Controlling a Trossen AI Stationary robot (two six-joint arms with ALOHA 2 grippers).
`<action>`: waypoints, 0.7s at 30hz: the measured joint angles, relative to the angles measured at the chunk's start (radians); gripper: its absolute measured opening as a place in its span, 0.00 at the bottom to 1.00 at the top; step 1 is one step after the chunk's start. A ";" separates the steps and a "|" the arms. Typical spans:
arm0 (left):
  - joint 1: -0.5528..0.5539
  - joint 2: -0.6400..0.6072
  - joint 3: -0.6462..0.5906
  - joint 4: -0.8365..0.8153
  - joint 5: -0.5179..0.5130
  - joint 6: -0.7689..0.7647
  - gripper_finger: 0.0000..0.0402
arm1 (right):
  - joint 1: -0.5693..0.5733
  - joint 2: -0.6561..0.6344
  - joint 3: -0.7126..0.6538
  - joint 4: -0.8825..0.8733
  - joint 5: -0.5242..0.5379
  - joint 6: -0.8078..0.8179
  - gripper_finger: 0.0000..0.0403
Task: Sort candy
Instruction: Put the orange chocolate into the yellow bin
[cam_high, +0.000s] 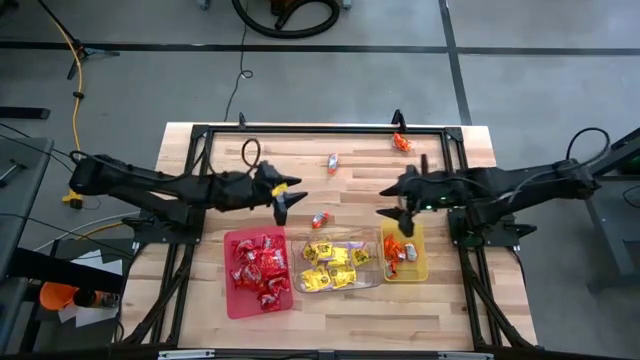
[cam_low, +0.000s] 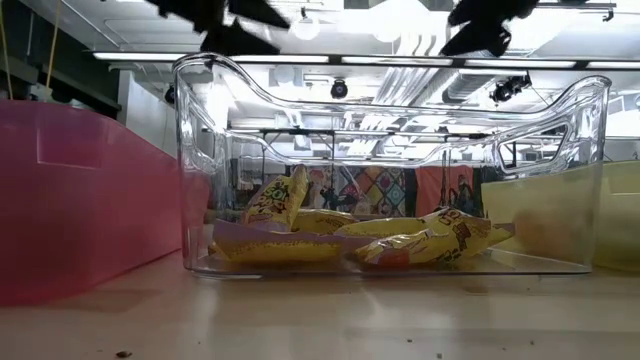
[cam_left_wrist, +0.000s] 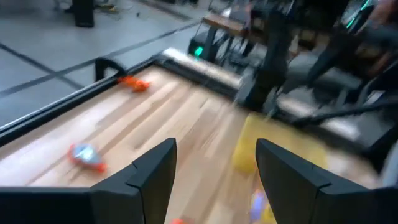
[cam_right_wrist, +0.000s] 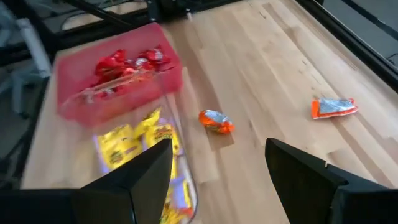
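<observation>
Red candies (cam_high: 260, 268) fill the red tray (cam_high: 233, 300), yellow candies (cam_high: 330, 265) lie in the clear tray (cam_high: 296, 262), and orange ones (cam_high: 397, 250) lie in the yellow tray (cam_high: 418, 268). Three orange-and-silver candies lie loose on the wood: one (cam_high: 320, 220) just beyond the clear tray, one (cam_high: 332, 163) farther back, one (cam_high: 401, 143) near the far edge. My left gripper (cam_high: 283, 208) hovers open and empty beyond the red tray. My right gripper (cam_high: 394, 216) hovers open and empty over the far end of the yellow tray.
A black metal frame (cam_high: 320, 130) borders the working area on the wooden table (cam_high: 200, 160). The three trays stand side by side near the table's near edge. Bare wood lies between the trays and the far frame bar, apart from the loose candies.
</observation>
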 joint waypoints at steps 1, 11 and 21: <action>-0.007 -0.004 -0.004 -0.028 -0.014 0.012 0.51 | -0.011 0.026 0.000 0.021 0.000 -0.003 0.63; 0.033 -0.120 -0.003 -0.128 -0.023 0.237 0.51 | -0.324 0.225 0.037 0.125 0.128 0.296 0.63; 0.209 -0.284 -0.002 -0.226 0.097 0.316 0.51 | -0.814 0.487 0.290 -0.185 0.124 0.216 0.63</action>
